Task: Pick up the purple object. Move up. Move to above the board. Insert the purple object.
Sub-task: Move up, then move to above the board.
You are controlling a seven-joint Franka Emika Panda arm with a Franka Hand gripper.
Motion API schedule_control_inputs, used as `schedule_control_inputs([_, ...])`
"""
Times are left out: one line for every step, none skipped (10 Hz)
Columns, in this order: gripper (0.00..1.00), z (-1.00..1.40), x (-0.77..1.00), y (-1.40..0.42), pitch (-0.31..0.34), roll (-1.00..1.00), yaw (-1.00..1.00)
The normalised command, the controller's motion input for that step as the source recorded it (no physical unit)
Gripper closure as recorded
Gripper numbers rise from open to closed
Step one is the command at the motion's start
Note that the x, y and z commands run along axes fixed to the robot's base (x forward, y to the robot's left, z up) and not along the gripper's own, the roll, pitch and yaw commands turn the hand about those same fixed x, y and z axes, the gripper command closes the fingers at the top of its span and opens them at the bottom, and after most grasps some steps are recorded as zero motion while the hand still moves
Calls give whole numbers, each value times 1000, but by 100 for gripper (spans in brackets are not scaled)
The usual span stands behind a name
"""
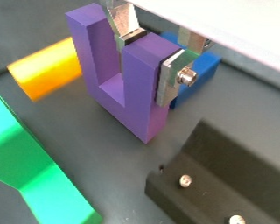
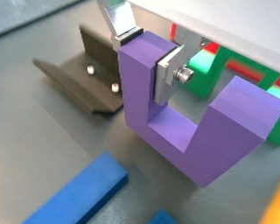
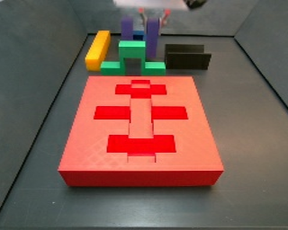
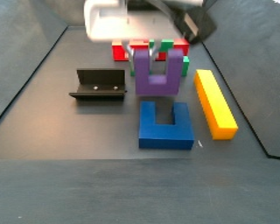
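Observation:
The purple object (image 1: pixel 122 87) is a blue-purple U-shaped block. My gripper (image 1: pixel 149 54) is shut on one of its upright prongs, with a silver finger (image 1: pixel 174 74) flat against each side. Both wrist views show this grip; in a wrist view the gripper (image 2: pixel 145 54) pinches the prong and the purple object (image 2: pixel 206 131) hangs below it. In a side view the gripper (image 3: pixel 147 11) holds the purple object (image 3: pixel 141 29) above the floor behind the board (image 3: pixel 140 126), a large red slab with cross-shaped cut-outs. In a side view the purple object (image 4: pixel 157 74) hangs under the gripper (image 4: pixel 154 51), and the board (image 4: pixel 122 51) shows behind.
A green stepped block (image 3: pixel 137 54) and a yellow bar (image 3: pixel 98 49) lie behind the board. The fixture (image 3: pixel 187 57) stands at the back right and shows in a wrist view (image 2: pixel 84 74). A blue U-shaped block (image 4: pixel 166 122) lies beside the yellow bar (image 4: pixel 213 103).

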Motion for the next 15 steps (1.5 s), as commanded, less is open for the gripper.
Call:
schedule_control_inputs([100,541,-66,6,46,-4,37])
schedule_control_inputs([100,183,1,9,13,1,19])
schedule_control_inputs([100,1400,0,0,0,0,0])
schedule_control_inputs([100,1400,-9,-2,11,-1,-1])
schedule_control_inputs([100,1400,-42,-6,27,-3,-4])
schedule_control_inputs([100,1400,9,3,12,3,-4])
schedule_control_inputs([100,1400,50,8,52,0,-3])
schedule_control_inputs([100,816,32,4,82,-3,-6])
schedule_control_inputs([100,407,30,2,71,-2,-3])
schedule_control_inputs([100,220,-151,-1400,182,45,-20])
schedule_control_inputs([100,198,-160,-1400,184,47,-14])
schedule_control_inputs([100,198,-162,-1400,97,83,5])
schedule_control_inputs([100,196,-163,-1400,60,19,-3])
schedule_control_inputs([100,206,-159,-1400,30,4,-1])
schedule_control_inputs([100,212,-161,-1400,33,-6,0])
